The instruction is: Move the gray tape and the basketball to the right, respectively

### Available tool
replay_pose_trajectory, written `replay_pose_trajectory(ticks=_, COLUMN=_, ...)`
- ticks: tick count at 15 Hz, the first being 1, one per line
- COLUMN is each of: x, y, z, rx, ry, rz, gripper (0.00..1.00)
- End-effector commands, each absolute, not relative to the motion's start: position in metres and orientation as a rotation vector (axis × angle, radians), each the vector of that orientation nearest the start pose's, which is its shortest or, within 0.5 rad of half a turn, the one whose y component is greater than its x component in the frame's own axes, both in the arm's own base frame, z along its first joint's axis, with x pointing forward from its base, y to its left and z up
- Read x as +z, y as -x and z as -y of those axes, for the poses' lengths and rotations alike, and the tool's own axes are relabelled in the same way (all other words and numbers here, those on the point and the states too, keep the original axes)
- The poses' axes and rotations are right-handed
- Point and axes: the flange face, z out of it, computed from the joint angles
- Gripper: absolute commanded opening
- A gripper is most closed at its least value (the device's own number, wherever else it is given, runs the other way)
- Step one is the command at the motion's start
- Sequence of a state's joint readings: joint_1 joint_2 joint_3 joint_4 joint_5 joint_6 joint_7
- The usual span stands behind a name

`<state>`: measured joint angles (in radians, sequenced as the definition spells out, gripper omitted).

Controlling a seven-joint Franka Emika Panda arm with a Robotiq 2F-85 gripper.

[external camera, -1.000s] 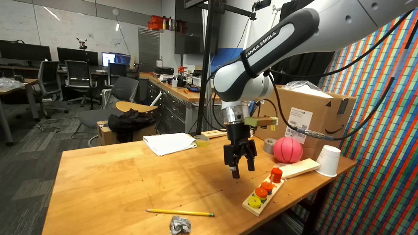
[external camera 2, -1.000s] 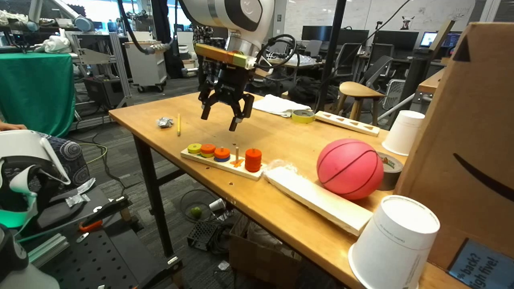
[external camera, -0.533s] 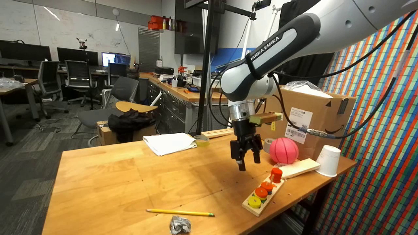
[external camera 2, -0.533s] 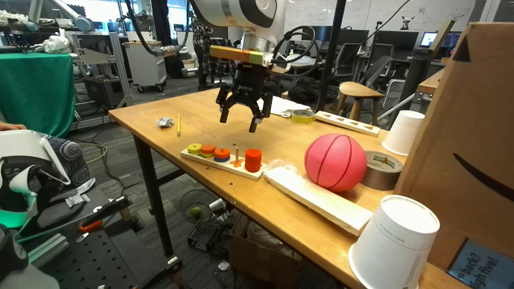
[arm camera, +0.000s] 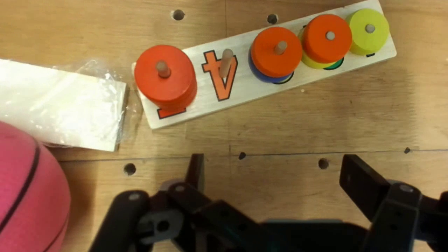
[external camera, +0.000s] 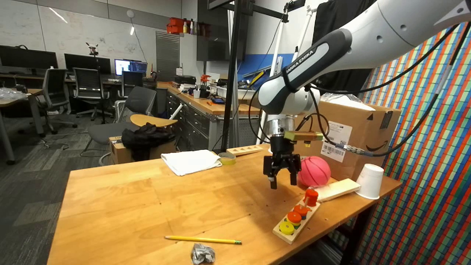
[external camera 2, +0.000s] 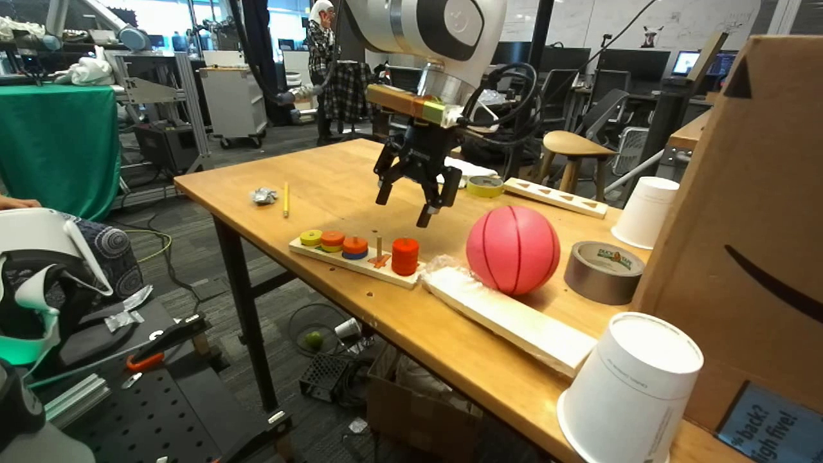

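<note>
The pink basketball (external camera: 317, 171) rests on the table; it also shows in an exterior view (external camera 2: 513, 249) and at the left edge of the wrist view (arm camera: 29, 196). The gray tape roll (external camera 2: 604, 273) lies flat beside the ball, close to the large cardboard box, with a gap between ball and tape. In the exterior view from the far side, the tape is hidden behind the ball and gripper. My gripper (external camera: 283, 184) is open and empty above the table, beside the ball; its spread fingers also show in an exterior view (external camera 2: 404, 209) and the wrist view (arm camera: 274, 168).
A wooden peg board with colored rings (arm camera: 213, 77) and a plastic-wrapped wooden board (external camera 2: 508, 321) lie near the table edge. White cups (external camera 2: 633, 392), the cardboard box (external camera 2: 739, 225), yellow tape (external camera 2: 485, 186), a white cloth (external camera: 191, 162), a pencil (external camera: 202, 239) and crumpled foil (external camera: 202, 254) are around.
The basketball has rolled away from the gray tape and box, toward the gripper, uncovering more of the tape. The gripper has moved toward the ball, staying open.
</note>
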<state>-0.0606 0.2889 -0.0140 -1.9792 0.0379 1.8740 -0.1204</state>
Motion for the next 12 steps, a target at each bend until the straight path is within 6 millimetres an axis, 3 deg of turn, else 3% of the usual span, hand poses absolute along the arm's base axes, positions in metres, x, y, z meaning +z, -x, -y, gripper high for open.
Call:
replay_pose_trajectory(ticks=1, x=0.289, y=-0.565, z=0.048, rx=0.568, ry=3.029, rz=-0.03, gripper=1.0)
replay_pose_trajectory(ticks=4, x=0.297, y=-0.563, z=0.064, rx=0.546, ry=3.181, rz=-0.042, gripper=1.0)
replay_pose_trajectory(ticks=6, x=0.328, y=-0.553, z=0.069, rx=0.453, ry=3.289, rz=-0.029, gripper=1.0)
replay_pose_trajectory(ticks=9, x=0.374, y=-0.527, z=0.061, rx=0.363, ry=3.445, rz=0.049, gripper=1.0)
replay_pose_trajectory(ticks=12, x=0.408, y=-0.515, z=0.052, rx=0.196, ry=3.587, rz=0.059, gripper=1.0)
